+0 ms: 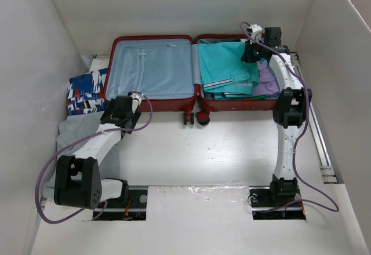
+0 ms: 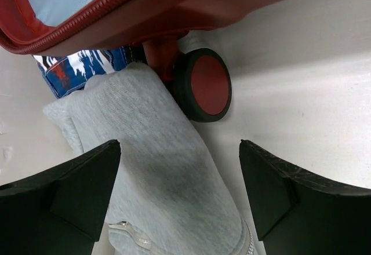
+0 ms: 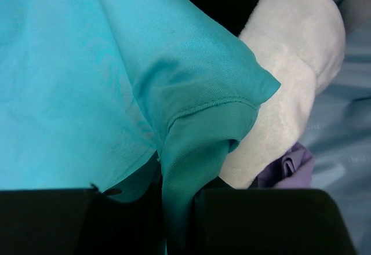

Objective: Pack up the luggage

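- Wide-parted black fingers of our left hand (image 2: pixel 179 174) hang open just over a grey soft-knit zippered garment (image 2: pixel 156 162) lying on the white tabletop (image 2: pixel 301 93); they hold nothing.
- That garment lies right against a black-and-red suitcase wheel (image 2: pixel 203 84). If we close off-centre, we judge that a finger could strike the wheel or pinch only one loose fold.
- Our dark-red hard-shell suitcase (image 1: pixel 168 103) lies open flat at the far side of the tabletop. Its left half shows pale blue lining and its right half holds clothes.
- The grey garment's far end appears to sit by the shell's edge, beside a blue, white and red patterned cloth (image 2: pixel 72 72). A lift might snag there or drag that cloth along.
- Our right hand (image 3: pixel 178 203) is closed on the sleeve of a teal woven shirt (image 3: pixel 87 64), next to a white fleecy item (image 3: pixel 290 64) and a lilac garment (image 3: pixel 287 168). A pull from here could unfold the stack.
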